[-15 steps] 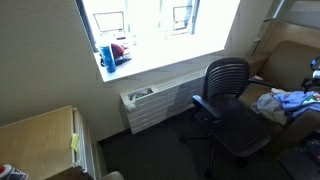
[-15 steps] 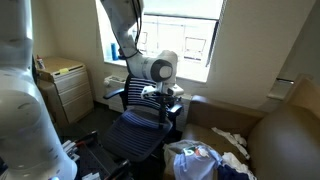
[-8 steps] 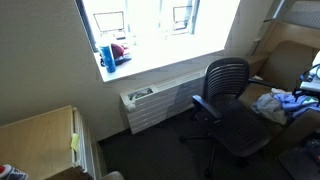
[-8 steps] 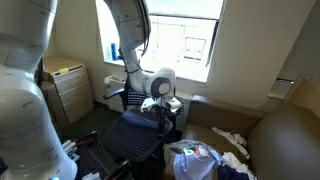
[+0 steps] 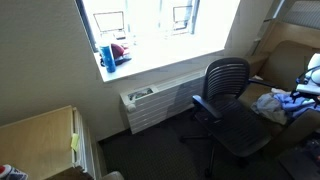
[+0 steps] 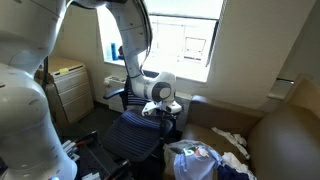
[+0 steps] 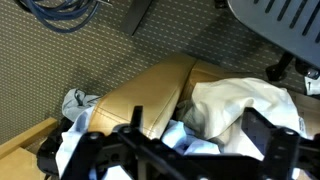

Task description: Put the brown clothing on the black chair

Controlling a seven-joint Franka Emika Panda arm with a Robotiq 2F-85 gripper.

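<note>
The black chair (image 5: 232, 105) stands by the window wall and its seat is bare; it also shows in an exterior view (image 6: 135, 135), with its wheeled base at the top right of the wrist view (image 7: 275, 25). The brown clothing (image 7: 240, 105), pale tan with olive folds, lies crumpled in a pile on a tan seat, beside a blue garment (image 7: 190, 140). In an exterior view it lies at the right (image 5: 268, 103). My gripper (image 7: 180, 150) is open and empty, hanging above the pile. It shows above the chair seat in an exterior view (image 6: 166, 105).
A tan cushioned seat (image 7: 150, 95) holds the clothes pile. A radiator (image 5: 150, 105) runs under the window. A wooden cabinet (image 5: 40, 135) stands at the left. Blue cables (image 7: 65, 12) lie on the carpet. White cloths (image 6: 230, 140) lie near the pile.
My arm has come down and the gripper has dropped lower towards the clothes pile. The chair and the clothes have not moved.
</note>
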